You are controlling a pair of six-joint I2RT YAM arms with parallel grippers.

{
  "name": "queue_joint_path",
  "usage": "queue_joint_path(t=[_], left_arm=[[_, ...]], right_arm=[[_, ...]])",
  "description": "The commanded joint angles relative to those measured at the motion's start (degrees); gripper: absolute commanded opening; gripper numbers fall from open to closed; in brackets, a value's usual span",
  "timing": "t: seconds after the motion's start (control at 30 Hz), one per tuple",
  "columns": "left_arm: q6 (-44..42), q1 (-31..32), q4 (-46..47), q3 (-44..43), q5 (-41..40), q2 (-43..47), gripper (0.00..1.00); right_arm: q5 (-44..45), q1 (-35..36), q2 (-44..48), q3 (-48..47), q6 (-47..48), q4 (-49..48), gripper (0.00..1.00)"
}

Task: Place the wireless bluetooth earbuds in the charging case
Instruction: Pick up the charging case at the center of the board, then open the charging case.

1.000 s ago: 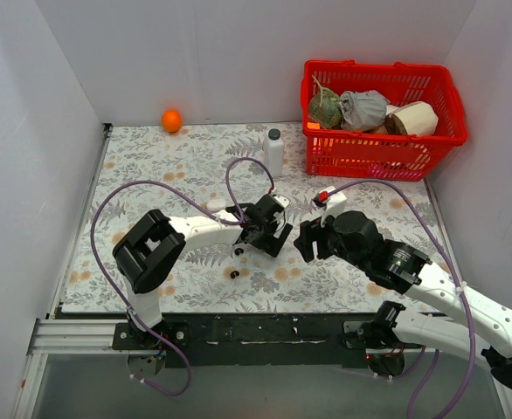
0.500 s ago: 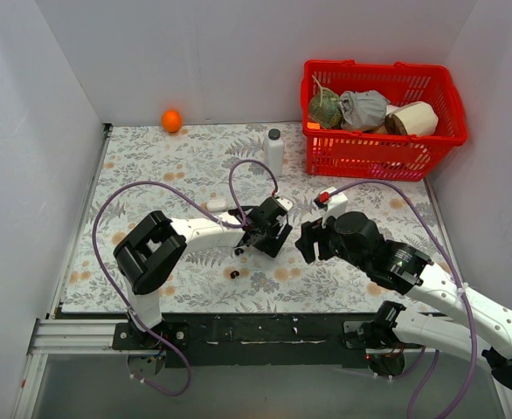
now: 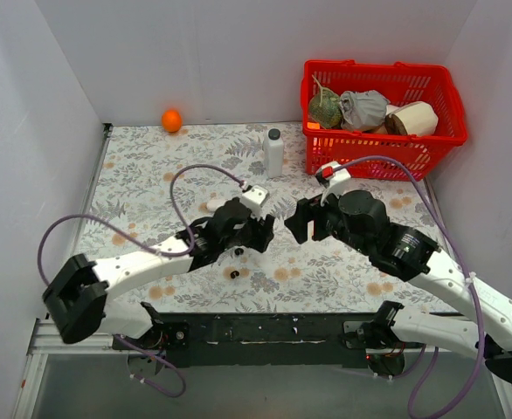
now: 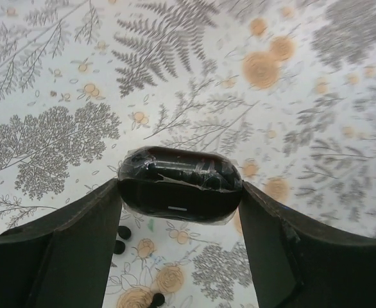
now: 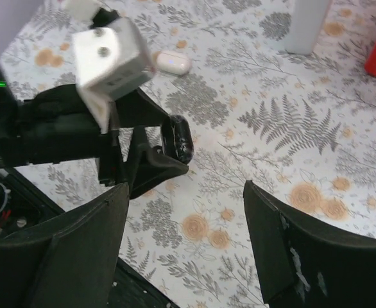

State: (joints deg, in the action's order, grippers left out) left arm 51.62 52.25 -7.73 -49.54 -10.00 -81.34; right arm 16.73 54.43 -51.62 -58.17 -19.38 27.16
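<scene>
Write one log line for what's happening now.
left gripper: shut on glossy black pebble-shaped charging case | right gripper: open, empty | tiny black earbuds: loose on floral mat

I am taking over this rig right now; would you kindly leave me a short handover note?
Left gripper: shut on the black charging case, lid apparently closed.
Right gripper: open, empty, facing it.
Black earbuds lie loose on the floral mat; a white case lies farther back.
Done: case grasped. Left: open it, seat the earbuds.
</scene>
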Motion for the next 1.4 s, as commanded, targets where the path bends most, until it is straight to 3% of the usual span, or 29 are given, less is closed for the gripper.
queue_joint_path(t=[0.0,0.03,0.17,0.3,0.43,0.8,1.37], left_arm=[[-3.0,0.1,18.8,12.1,9.1,17.7,0.0],[-4.2,0.2,27.0,19.2,9.9,20.8,0.0],[-8.0,0.5,40.6,33.0,14.7,34.0,0.0],[-12.5,0.6,38.0,35.7,16.7,40.7,0.0],[-15.2,0.6,35.8,36.5,15.4,45.2,0.0],[-20.8,0.7,27.4,33.1,12.8,45.3,0.0],[-22.0,0.7,27.0,33.5,13.1,47.9,0.0]], right_arm=[[-9.9,0.0,-1.1,-1.9,1.0,-5.6,0.8],[-11.1,0.0,-2.6,-2.6,1.1,-5.3,0.79],[-16.0,-0.1,-7.1,-5.8,3.5,-1.7,0.8],[-23.0,0.1,-11.0,-7.9,4.6,-0.2,0.79],[-23.4,1.7,-15.0,-10.1,5.4,1.7,0.79],[-22.7,3.3,-18.3,-11.7,4.2,-2.6,0.79],[-23.1,3.3,-26.1,-12.6,3.5,-4.0,0.74]])
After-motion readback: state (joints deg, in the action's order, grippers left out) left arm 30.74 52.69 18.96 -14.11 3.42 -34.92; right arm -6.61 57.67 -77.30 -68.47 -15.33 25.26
